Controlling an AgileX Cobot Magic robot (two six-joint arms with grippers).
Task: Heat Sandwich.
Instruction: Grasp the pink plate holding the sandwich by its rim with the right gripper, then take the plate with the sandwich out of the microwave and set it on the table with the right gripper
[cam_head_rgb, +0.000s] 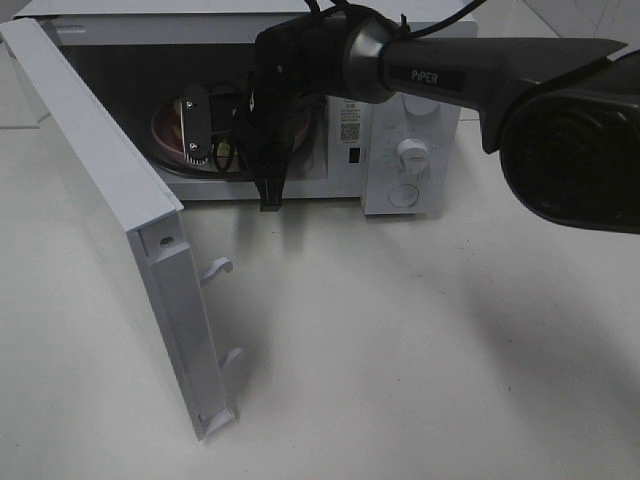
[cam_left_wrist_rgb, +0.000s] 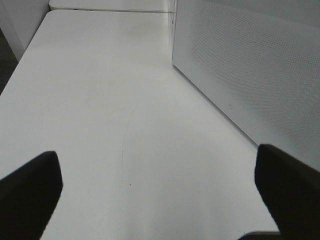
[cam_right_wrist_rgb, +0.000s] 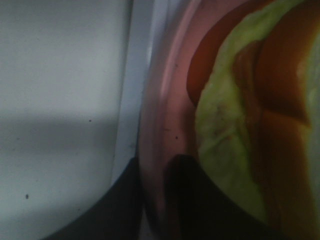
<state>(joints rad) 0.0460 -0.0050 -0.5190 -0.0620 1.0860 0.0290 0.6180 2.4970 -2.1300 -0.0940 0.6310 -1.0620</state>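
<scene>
White table, open microwave, sandwich on its plate inside.

The right gripper (cam_right_wrist_rgb: 152, 200) reaches into the microwave (cam_head_rgb: 400, 150), its fingers closed on the rim of the pink plate (cam_right_wrist_rgb: 167, 100); the sandwich (cam_right_wrist_rgb: 250, 125) lies on that plate just beyond the fingertips. The left gripper (cam_left_wrist_rgb: 160, 185) hangs wide over the bare white table (cam_left_wrist_rgb: 110, 100), the microwave's perforated white side near its right finger. The door (cam_head_rgb: 120, 240) stands swung open.

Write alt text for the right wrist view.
Close-up of the right gripper, its dark fingers closed on the rim of a pink plate. On the plate lies a sandwich with green lettuce and reddish filling. A pale surface lies beside the plate.
</scene>
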